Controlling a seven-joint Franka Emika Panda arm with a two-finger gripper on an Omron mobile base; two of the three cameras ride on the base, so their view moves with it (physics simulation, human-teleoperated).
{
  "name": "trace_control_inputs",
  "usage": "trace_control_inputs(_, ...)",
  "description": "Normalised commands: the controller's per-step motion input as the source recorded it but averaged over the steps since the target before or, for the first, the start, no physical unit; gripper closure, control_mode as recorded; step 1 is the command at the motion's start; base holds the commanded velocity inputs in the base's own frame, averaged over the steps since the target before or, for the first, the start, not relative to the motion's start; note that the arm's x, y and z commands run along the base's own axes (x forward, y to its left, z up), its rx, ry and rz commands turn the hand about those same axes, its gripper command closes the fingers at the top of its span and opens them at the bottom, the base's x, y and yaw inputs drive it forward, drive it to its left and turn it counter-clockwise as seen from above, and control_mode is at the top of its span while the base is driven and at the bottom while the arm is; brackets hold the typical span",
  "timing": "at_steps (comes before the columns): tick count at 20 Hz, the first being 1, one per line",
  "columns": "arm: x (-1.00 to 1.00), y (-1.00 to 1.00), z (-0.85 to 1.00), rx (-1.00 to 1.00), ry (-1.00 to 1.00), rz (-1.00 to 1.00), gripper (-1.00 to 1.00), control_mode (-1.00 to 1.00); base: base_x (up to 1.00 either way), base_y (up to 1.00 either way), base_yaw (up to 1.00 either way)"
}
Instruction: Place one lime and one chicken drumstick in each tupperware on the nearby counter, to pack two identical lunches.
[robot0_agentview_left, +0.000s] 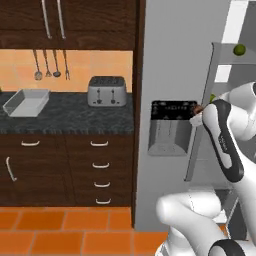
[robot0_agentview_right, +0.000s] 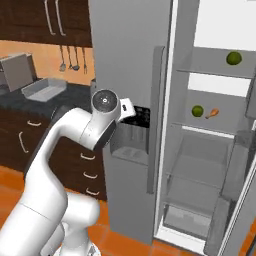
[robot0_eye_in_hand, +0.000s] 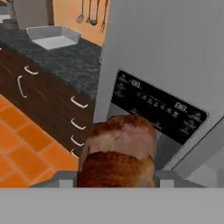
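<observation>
Fingers (robot0_eye_in_hand: 65, 183) sit half-closed on a chicken drumstick (robot0_eye_in_hand: 117, 151), brown meaty thing poking up at 6 o'clock in the hand view, so the gripper (robot0_eye_in_hand: 114, 183) has it clamped from both sides. From the left base view the hand hangs in front of the fridge's dispenser panel (robot0_agentview_left: 172, 110), with a bit of brown showing at the gripper. One tupperware (robot0_agentview_left: 26, 102) sits on the dark counter (robot0_agentview_left: 70, 120) way over at 9 o'clock, with the toaster (robot0_agentview_left: 106, 91) to its right. Fridge door's open in the right base view: a lime (robot0_agentview_right: 233, 58) up at 1 o'clock, another lime (robot0_agentview_right: 197, 111) and a second drumstick (robot0_agentview_right: 212, 113) side by side on the shelf below.
</observation>
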Motion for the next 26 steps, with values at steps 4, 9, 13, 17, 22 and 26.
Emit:
trace_control_inputs(4, 0.00, 0.00, 0.00, 0.00, 0.00, 0.00, 1.00, 1.00, 0.03, 1.00, 0.60)
trace_control_inputs(9, 0.00, 0.00, 0.00, 0.00, 0.00, 0.00, 1.00, 1.00, 0.27, 1.00, 0.54)
trace_control_inputs(13, 0.00, 0.00, 0.00, 0.00, 0.00, 0.00, 1.00, 1.00, 0.54, 1.00, 0.50)
trace_control_inputs(17, 0.00, 0.00, 0.00, 0.00, 0.00, 0.00, 1.00, 1.00, 0.75, 1.00, 0.54)
trace_control_inputs(22, 0.00, 0.00, 0.00, 0.00, 0.00, 0.00, 1.00, 1.00, 0.87, 0.86, 0.57)
trace_control_inputs(26, 0.00, 0.00, 0.00, 0.00, 0.00, 0.00, 1.00, 1.00, 1.00, 0.63, 0.30)
